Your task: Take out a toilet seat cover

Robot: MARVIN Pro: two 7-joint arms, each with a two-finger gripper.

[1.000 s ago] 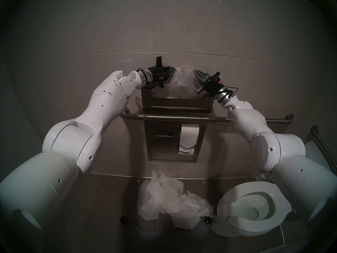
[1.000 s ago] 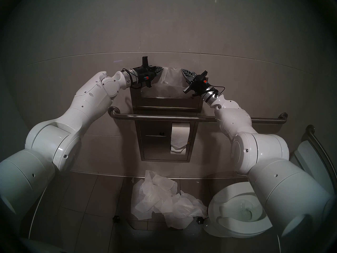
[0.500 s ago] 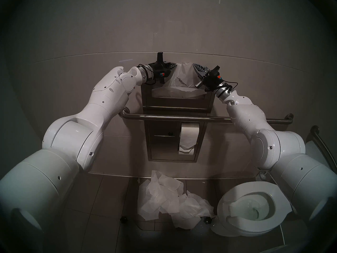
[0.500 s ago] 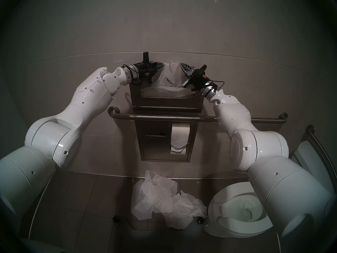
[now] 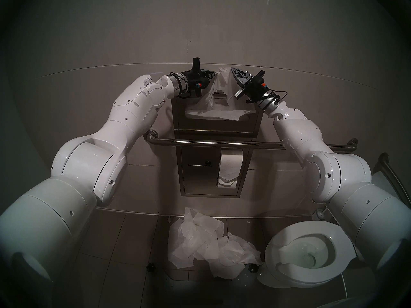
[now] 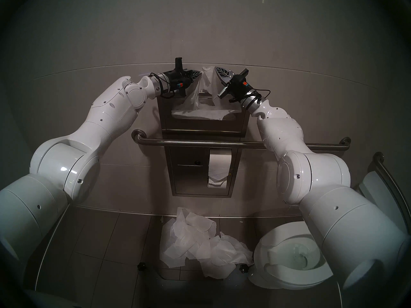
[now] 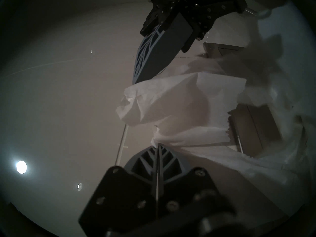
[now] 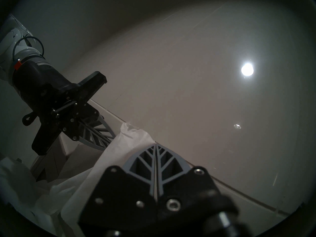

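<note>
Toilet seat cover (image 5: 219, 85) half out of wall dispenser (image 5: 215, 123), pinched at top by left gripper (image 5: 215, 73) & right gripper (image 5: 232, 70), both clamped on paper; risk: thin sheet tearing if pulled apart.

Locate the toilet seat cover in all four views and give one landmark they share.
Head stereo left: toilet seat cover top centre, between both grippers.
Head stereo right: same, top centre.
Left wrist: centre-right.
Right wrist: lower centre-left.
Shared landmark: steel dispenser, beneath the sheet.
</note>
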